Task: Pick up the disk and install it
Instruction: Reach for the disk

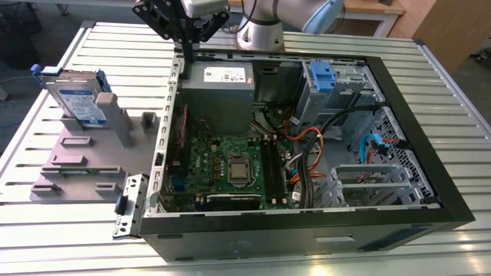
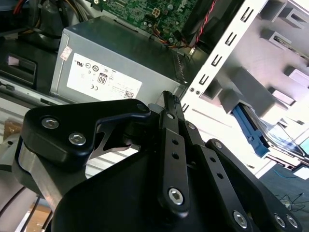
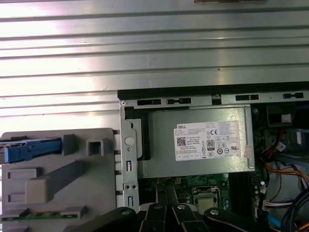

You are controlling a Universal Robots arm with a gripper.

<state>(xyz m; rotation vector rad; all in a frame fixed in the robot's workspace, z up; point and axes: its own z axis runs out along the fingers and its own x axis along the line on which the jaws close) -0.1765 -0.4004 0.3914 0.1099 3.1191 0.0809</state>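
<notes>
The disk (image 1: 77, 100) stands upright in a grey fixture (image 1: 84, 158) at the exterior view's left, a silver drive with a white-and-blue label in a blue carrier. Its blue edge (image 3: 31, 149) shows in the first wrist view and also in the second wrist view (image 2: 251, 131). My gripper (image 1: 188, 41) hangs above the open computer case's back left corner, over the power supply (image 1: 218, 86), well to the right of the disk. Its black fingers (image 2: 170, 104) meet in a point, shut with nothing between them.
The open computer case (image 1: 429, 213) lies on a slatted metal table (image 1: 460, 115). Inside are a motherboard (image 1: 230, 167), cables, and a grey drive cage with a blue latch (image 1: 322, 75) at the back right. The fixture also holds a memory stick (image 1: 80, 170).
</notes>
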